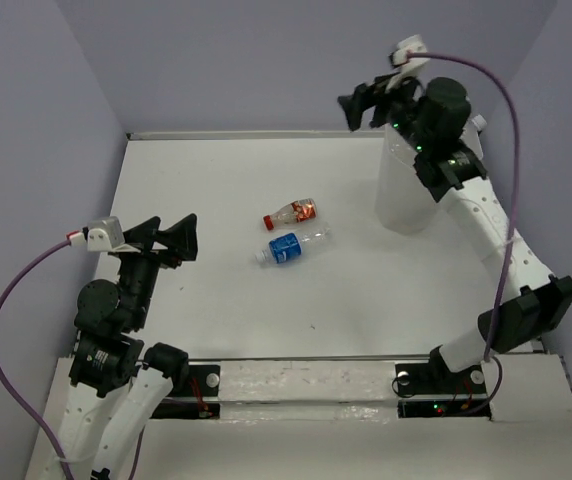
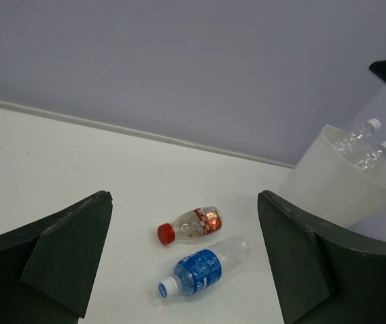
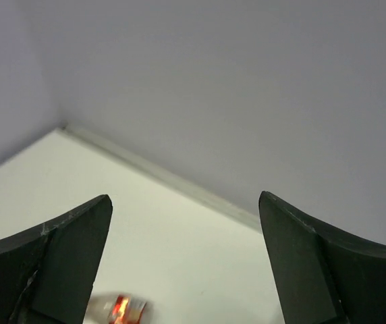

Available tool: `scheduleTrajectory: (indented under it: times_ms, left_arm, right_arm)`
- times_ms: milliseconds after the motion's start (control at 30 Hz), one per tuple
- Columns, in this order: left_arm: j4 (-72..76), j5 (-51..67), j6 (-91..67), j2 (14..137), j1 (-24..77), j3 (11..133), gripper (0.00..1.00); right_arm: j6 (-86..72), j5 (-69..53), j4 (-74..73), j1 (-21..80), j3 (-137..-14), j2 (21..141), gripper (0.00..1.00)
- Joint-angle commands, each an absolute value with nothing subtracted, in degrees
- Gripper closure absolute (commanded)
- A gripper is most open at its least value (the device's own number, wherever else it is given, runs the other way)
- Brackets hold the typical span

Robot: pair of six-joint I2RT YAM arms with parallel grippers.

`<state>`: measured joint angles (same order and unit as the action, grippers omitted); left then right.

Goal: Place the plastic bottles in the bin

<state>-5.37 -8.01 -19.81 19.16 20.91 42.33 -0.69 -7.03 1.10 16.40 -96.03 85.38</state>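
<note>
Plastic bottles (image 2: 363, 144): two in bin (image 2: 321, 183) by far-right corner; red-cap bottle (image 1: 291, 212) & blue-label bottle (image 1: 292, 246) left mid counter (image 1: 206, 180). L gripper (image 2: 183, 202), R gripper (image 3: 185, 202) wide, empty.

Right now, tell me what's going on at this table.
The right robot arm is loading the bin; at least two bottles already sit inside it. Two more lie on the table: a red-capped bottle and a blue-labelled bottle beside it. The left gripper is open and empty, facing them. The right gripper hangs open by the bin.
</note>
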Motion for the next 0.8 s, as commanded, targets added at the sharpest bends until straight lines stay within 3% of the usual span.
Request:
scheduleTrajectory:
  times_ms: [0,167,767]
  left_arm:
    - [-3.6,-11.2,-18.3,18.4,20.8,43.1,0.01]
    - [-3.3,-11.4,-18.1,17.8,20.4,42.8,0.01]
    - [-2.6,-8.3,-19.2,20.0,20.7,42.5,0.01]
  right_arm:
    - [22.8,-20.4,-24.2,29.6,-95.5,93.0,0.01]
    - [26.9,-19.3,-30.7,34.4,-97.2,101.9,0.0]
    - [31.7,-14.2,-34.7,44.0,-93.9,113.5,0.0]
